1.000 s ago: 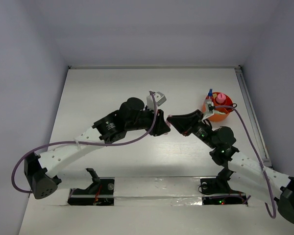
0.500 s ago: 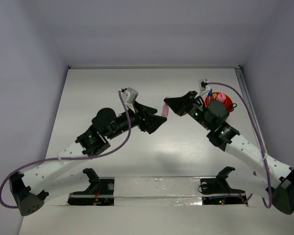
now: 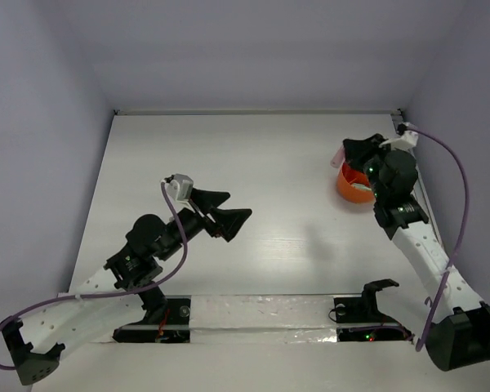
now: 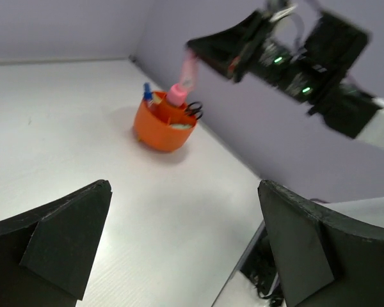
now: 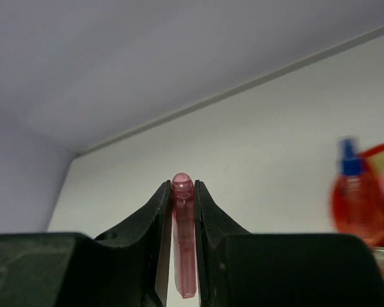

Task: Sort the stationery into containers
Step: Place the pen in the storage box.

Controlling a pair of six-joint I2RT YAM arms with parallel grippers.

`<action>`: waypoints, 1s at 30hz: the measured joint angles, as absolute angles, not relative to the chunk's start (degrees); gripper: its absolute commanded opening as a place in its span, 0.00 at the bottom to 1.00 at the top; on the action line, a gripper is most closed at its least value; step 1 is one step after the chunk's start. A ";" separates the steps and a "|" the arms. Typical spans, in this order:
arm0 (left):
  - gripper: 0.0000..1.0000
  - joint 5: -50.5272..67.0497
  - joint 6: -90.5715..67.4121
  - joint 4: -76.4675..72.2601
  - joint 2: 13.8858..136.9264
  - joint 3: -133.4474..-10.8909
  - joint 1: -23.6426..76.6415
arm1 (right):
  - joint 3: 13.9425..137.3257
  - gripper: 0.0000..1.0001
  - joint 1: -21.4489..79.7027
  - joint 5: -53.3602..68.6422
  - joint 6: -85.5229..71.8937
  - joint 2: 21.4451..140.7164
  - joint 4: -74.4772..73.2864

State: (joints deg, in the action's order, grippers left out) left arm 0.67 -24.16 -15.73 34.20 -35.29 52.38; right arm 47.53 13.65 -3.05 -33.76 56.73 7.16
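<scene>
My right gripper is shut on a pink marker, held in the air just over the far left rim of the orange bowl. The right wrist view shows the marker pinched lengthwise between the fingers, with the bowl blurred at the right. In the bowl stand a clear blue-capped bottle, a pink item and black-handled scissors. My left gripper hangs open and empty over the middle left of the table, facing the bowl.
Pale lavender walls close the table at the back and both sides. A rail runs along the right edge, close behind the bowl. Both arm bases and a taped strip lie at the near edge.
My left gripper opened, let go of the pink marker and drew back toward the near left. The right gripper, still shut on the marker, carried it right to the bowl.
</scene>
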 measured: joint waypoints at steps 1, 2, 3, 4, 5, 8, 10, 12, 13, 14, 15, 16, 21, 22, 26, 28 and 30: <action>0.99 -0.05 -24.05 -15.70 34.37 -34.00 52.38 | 47.16 0.00 11.86 -4.71 -32.88 55.79 6.85; 0.99 -0.49 -23.94 -15.70 34.76 -32.62 52.38 | 46.78 0.00 10.59 -6.72 -32.18 55.16 6.68; 0.99 -0.82 -23.81 -15.70 35.27 -31.64 52.38 | 46.35 0.00 9.39 -8.29 -31.48 54.78 6.61; 0.99 -1.17 -23.66 -15.70 35.86 -30.74 52.40 | 45.84 0.00 7.97 -9.91 -30.92 54.70 6.59; 0.99 -1.50 -23.53 -15.79 36.56 -30.11 52.38 | 45.19 0.00 6.90 -11.38 -30.50 54.78 6.63; 0.99 -2.52 -22.76 -16.82 39.35 -28.77 52.40 | 42.35 0.00 4.10 -15.68 -30.15 55.59 6.94; 0.99 -3.70 -22.11 -17.45 40.53 -27.94 52.40 | 40.53 0.00 2.57 -18.31 -30.28 56.90 7.09; 0.99 -5.04 -21.21 -17.89 41.39 -27.35 52.40 | 39.11 0.00 1.58 -20.14 -30.79 58.70 7.18; 0.99 -5.54 -20.82 -18.15 41.56 -27.07 52.38 | 38.61 0.00 1.37 -20.99 -30.89 59.53 7.60; 0.99 -6.11 -20.51 -18.50 41.58 -26.68 52.40 | 38.39 0.00 1.21 -21.91 -31.07 60.60 7.73; 0.99 -6.48 -20.23 -18.70 41.54 -26.33 52.38 | 38.39 0.00 1.19 -22.65 -31.14 61.49 7.97; 0.99 -6.83 -19.97 -18.94 41.52 -26.00 52.40 | 38.39 0.00 1.19 -23.35 -31.20 62.19 8.45; 0.99 -8.21 -19.31 -19.14 40.71 -24.86 52.38 | 37.32 0.00 1.19 -26.65 -31.94 63.29 11.77; 0.99 -8.34 -19.27 -19.11 40.34 -24.71 52.40 | 36.88 0.00 1.19 -27.46 -32.23 63.66 12.67; 0.99 -9.17 -18.90 -20.05 39.46 -24.23 52.40 | 36.14 0.00 1.08 -29.63 -33.28 66.65 14.76; 0.99 -9.54 -18.85 -20.27 39.53 -24.23 52.40 | 35.92 0.00 1.08 -30.22 -33.71 68.27 15.20; 0.99 -9.82 -18.72 -20.40 39.64 -24.23 52.40 | 35.70 0.00 1.08 -30.81 -34.24 69.38 15.31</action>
